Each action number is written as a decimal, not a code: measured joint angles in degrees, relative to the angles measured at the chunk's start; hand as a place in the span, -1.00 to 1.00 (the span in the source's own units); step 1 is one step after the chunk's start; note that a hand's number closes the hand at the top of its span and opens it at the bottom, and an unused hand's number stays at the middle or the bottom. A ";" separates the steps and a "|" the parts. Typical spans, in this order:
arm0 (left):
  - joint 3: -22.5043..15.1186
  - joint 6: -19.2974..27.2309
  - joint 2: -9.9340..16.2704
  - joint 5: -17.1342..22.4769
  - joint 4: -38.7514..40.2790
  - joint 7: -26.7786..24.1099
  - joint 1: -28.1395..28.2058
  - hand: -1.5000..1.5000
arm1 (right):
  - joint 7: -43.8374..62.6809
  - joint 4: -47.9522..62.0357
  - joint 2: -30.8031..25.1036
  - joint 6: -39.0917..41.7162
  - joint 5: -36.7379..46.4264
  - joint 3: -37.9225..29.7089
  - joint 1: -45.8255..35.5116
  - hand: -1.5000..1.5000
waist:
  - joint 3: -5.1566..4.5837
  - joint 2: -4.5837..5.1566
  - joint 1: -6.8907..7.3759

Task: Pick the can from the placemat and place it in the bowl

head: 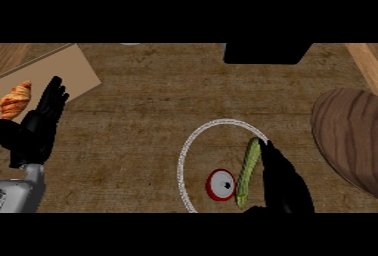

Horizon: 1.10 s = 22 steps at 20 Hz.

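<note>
Now the red-rimmed can with a white top (pixel 221 184) stood upright at about six o'clock inside the brown placemat with a white ring border (pixel 186 150), with one green cucumber (pixel 248 172) lying just beside it, and the black right hand (pixel 283 182) with straight, relaxed fingers was on the far side of that cucumber, holding nothing. To do this step well, I think the hand should pass over the cucumber and curl round the can without pushing it, then carry it to the single dark wooden bowl (pixel 348 136) at three o'clock. The left hand (pixel 40 125) rested open at nine o'clock near one orange croissant (pixel 16 99).

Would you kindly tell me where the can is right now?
In the head view, the can stands low and right of centre, inside the white-rimmed placemat, just left of the cucumber.
</note>
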 measured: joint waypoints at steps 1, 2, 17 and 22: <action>-0.08 -0.13 -0.08 -0.04 0.01 -0.02 0.17 0.00 | 0.00 1.05 1.66 0.44 1.38 0.24 -0.57 -1.00 | 0.01 -0.02 -0.03; 0.34 -0.70 0.20 0.40 0.08 -0.14 0.26 0.00 | -0.03 2.25 3.17 0.94 2.05 -0.11 -1.35 -1.00 | 0.01 0.00 0.03; 1.33 -1.16 -0.88 -0.64 0.43 -0.97 0.97 0.00 | -0.42 13.56 13.15 2.26 6.62 0.95 -1.89 -1.00 | 0.21 -0.02 -0.38; 1.50 -0.70 -1.28 -1.51 -0.35 -0.24 1.09 0.00 | -0.93 15.41 13.48 1.26 8.17 0.81 -1.00 -1.00 | 0.24 -0.07 -0.54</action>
